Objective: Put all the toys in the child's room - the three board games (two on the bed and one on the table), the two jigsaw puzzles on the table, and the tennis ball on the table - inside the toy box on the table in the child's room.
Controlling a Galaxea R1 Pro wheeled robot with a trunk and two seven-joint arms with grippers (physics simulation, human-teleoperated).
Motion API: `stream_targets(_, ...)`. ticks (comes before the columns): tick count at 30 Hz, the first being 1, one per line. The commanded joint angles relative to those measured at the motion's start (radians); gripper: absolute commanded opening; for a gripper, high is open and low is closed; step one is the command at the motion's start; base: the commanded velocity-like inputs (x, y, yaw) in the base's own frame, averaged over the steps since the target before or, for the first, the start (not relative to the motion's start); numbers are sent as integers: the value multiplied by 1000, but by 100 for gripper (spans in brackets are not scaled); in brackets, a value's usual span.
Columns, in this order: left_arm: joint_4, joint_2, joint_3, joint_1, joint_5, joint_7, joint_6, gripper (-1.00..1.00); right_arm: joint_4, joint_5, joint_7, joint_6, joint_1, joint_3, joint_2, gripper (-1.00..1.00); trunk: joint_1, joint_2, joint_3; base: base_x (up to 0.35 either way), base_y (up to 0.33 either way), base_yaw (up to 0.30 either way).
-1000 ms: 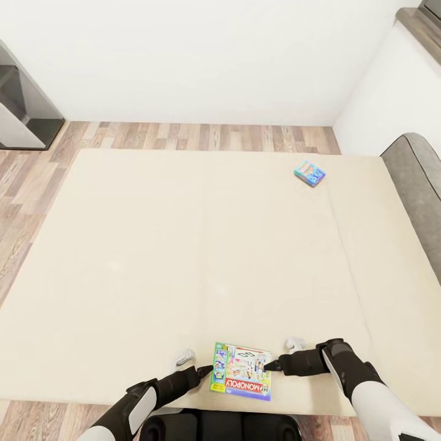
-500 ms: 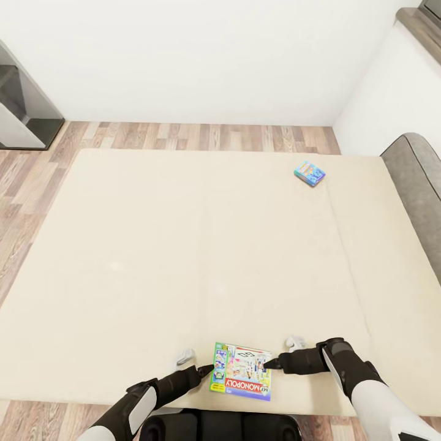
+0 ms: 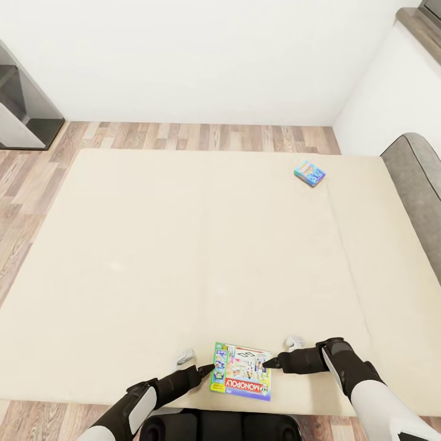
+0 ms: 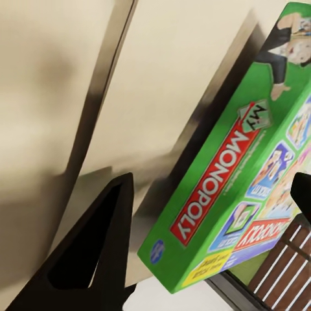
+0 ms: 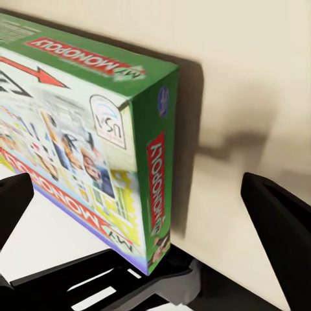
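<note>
Black fingertips of the left gripper and right gripper sit beside the opposite edges of the green Monopoly box, both spread wide, not yet gripping it at the bed edge.

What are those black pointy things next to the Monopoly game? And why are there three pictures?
Those are a robot's two arms, and each ends in a two-fingered hand called a gripper. The big picture comes from a camera on the robot's head, looking down at a cream bed. The left gripper and the right gripper sit on either side of the Monopoly box, close to its edges. The other two pictures come from small cameras on the robot's wrists, so the same box looks huge there, with black fingers spread wide beside it. Nothing is grabbed yet. Far across the bed lies a small blue game box.
</note>
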Motion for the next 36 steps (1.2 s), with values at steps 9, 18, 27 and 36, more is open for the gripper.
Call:
stream_targets(9,-1,0,-3,0,11,-1,7,100,2,2,6,-1,0,-9,17,100,0,-1,-1,0,0,0)
stream_targets(18,-1,0,-3,0,11,-1,7,100,4,1,4,-3,0,-8,37,100,0,-1,-1,0,0,0)
stream_targets(27,-1,0,-3,0,11,-1,7,100,4,1,4,-3,0,-8,48,100,0,-1,-1,0,0,0)
stream_targets(36,-1,0,-3,0,11,-1,7,100,4,1,3,-3,0,-7,66,100,0,-1,-1,0,0,0)
